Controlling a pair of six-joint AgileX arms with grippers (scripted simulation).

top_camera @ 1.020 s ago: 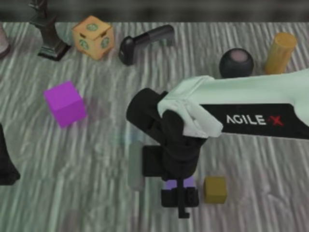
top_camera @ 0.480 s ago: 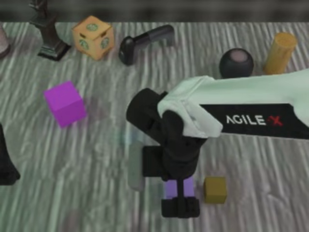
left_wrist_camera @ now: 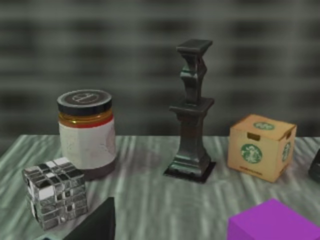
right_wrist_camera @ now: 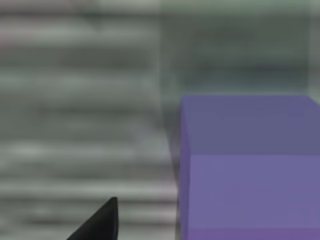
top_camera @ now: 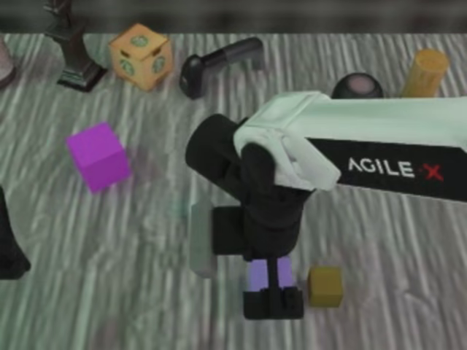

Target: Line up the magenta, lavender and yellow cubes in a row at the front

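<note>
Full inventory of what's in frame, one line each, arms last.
magenta cube: 1, magenta, table's left.
lavender cube: 1, pale purple, front centre, under right hand.
yellow cube: 1, mustard, beside lavender's right.
logo box: 1, orange, green marks, back left.
cylinder: 1, yellow-orange, back right.
ball: 1, black, back right.
scanner: 1, black, back centre.
statuette: 1, dark, back left.
jar: 1, white, black lid.
puzzle cube: 1, mirrored.
table: 1, grey.
left hand: out of view.
right hand: over lavender cube.

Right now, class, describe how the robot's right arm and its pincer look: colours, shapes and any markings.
The right arm is a long pale mint-white shell. Its side carries a black panel lettered AGILE in white, followed by a red X. The wrist is bulky, rounded and matte black. The right pincer is black and blocky, with a grey plate beside the wrist.
</note>
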